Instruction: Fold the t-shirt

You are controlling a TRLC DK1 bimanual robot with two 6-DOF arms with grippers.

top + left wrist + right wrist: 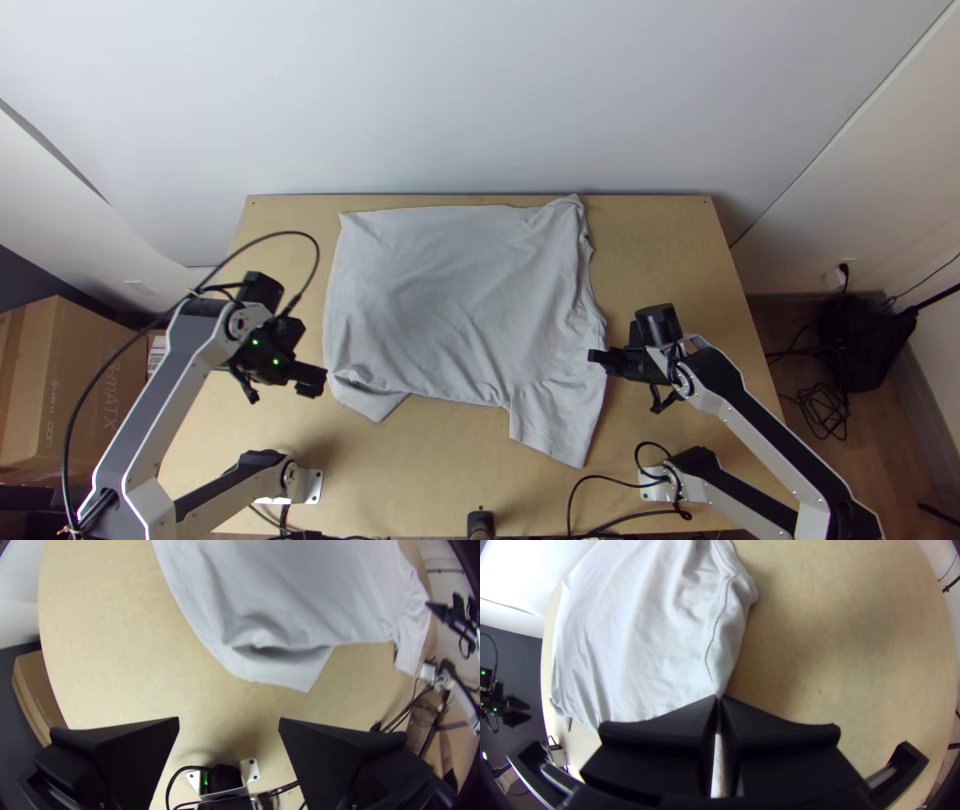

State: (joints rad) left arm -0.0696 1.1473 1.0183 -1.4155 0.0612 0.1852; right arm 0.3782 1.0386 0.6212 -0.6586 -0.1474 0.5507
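Grey, the t-shirt [450, 300] lay flat on the tabletop [660, 240], its right edge pinched by the right gripper [718, 697], its near left corner just beside the left gripper [229, 721], fingers [130, 750] apart.

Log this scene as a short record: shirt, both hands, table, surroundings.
Shirt: grey t-shirt, mostly spread, creased; a flap juts out at its near left corner
Left hand: open, off the shirt's left side
Right hand: shut on the shirt's right edge
Table: light wood
Surroundings: cardboard box beyond the table's left side
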